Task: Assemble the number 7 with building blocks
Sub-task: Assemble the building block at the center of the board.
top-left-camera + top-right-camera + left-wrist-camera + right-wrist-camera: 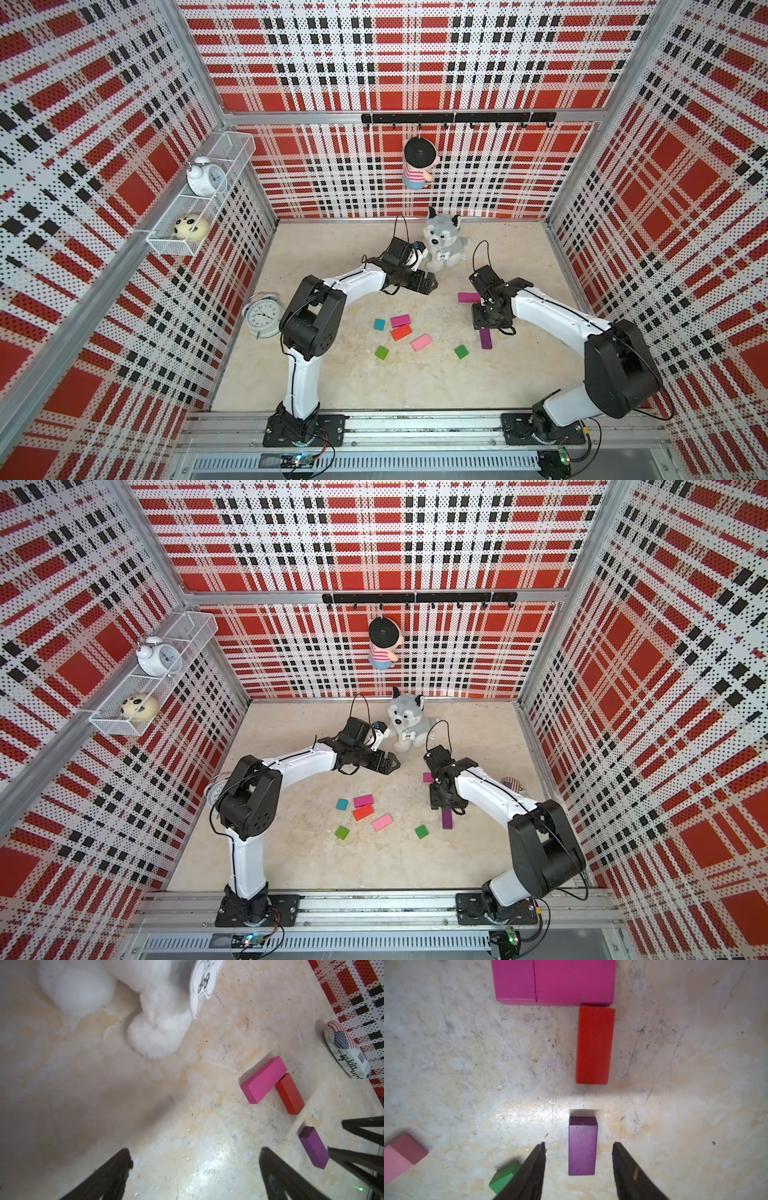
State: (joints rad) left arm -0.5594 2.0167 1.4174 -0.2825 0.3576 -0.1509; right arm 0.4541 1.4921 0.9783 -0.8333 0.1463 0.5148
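Though untouched — purple block (582, 1147) on table, not yet inside hand (578, 1144)

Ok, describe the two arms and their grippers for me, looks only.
Both arms match: the left arm and right arm have glossy white link shells between bulky black joint housings, on black base plates. Thin black cables loop above the wrists. The left gripper and right gripper are matte black, with flat fingers tapering to points. No markings are readable.

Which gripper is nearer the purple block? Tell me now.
Right. The right gripper has its jaws open above the table near the purple block, not touching. The left gripper sits by the plush dog, farther off.
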